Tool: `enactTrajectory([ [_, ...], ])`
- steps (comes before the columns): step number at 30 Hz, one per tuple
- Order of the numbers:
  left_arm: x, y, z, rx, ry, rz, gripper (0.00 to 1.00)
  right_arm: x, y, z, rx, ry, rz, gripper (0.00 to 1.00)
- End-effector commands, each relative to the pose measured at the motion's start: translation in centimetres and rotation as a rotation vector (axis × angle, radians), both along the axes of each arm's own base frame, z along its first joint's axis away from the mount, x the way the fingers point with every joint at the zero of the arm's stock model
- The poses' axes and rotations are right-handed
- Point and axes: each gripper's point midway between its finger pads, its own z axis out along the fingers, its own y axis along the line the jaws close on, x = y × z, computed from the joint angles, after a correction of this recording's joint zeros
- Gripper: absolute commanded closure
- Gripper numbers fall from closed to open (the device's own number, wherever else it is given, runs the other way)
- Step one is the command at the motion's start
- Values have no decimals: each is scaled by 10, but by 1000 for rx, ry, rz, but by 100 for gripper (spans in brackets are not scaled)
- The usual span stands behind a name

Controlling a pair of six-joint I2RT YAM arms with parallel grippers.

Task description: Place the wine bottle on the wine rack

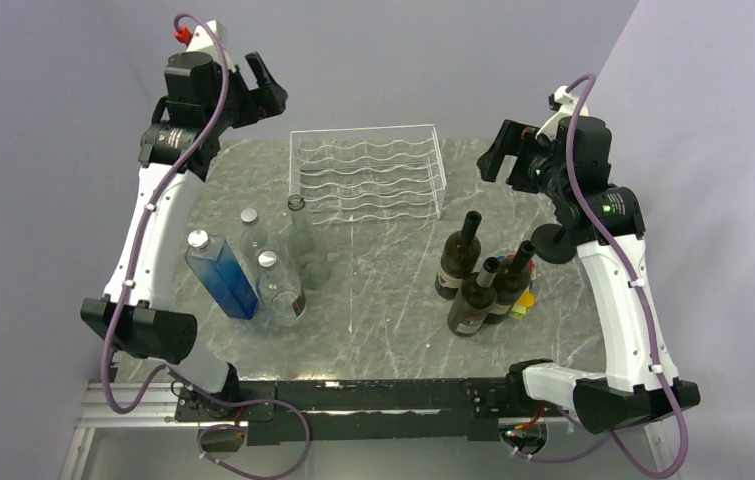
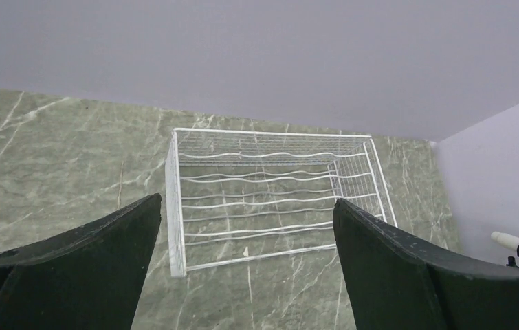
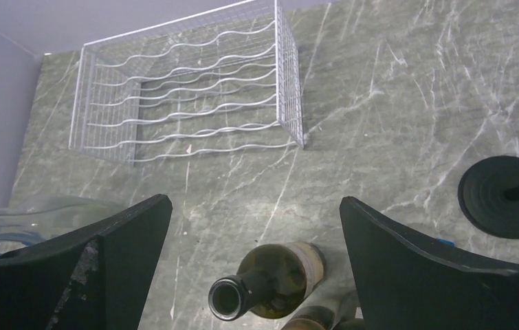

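Found white wavy-wire rack (image 1: 368,172) on veined marble table (image 1: 383,300), dark glass bottle (image 3: 270,278) upright under wide-spread right gripper (image 3: 254,201); left gripper (image 2: 247,201) equally wide.

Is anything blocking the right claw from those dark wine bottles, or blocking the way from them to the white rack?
Nothing visible does. The open right claw hangs raised near the dark wine bottles, only air between. Bare table runs from them to the wine rack; the clear bottles stand off to the left.
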Motion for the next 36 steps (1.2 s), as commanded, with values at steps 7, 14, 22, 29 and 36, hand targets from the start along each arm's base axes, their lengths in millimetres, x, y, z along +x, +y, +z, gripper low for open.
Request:
enactTrajectory([
  [7, -47, 16, 49, -2, -201, 29, 1, 2, 20, 37, 50, -147, 122, 0],
  [14, -71, 9, 70, 13, -273, -43, 1, 3, 63, 57, 114, -240, 369, 0],
  [22, -102, 6, 74, -7, -260, -91, 1, -24, 142, 72, 22, -349, 722, 0],
  [29, -143, 20, 85, -53, -300, -33, 1, -66, 248, 45, -44, -357, 894, 0],
  [36, -181, 56, 94, -43, -317, 129, 1, -67, 316, 22, -82, -383, 864, 0],
])
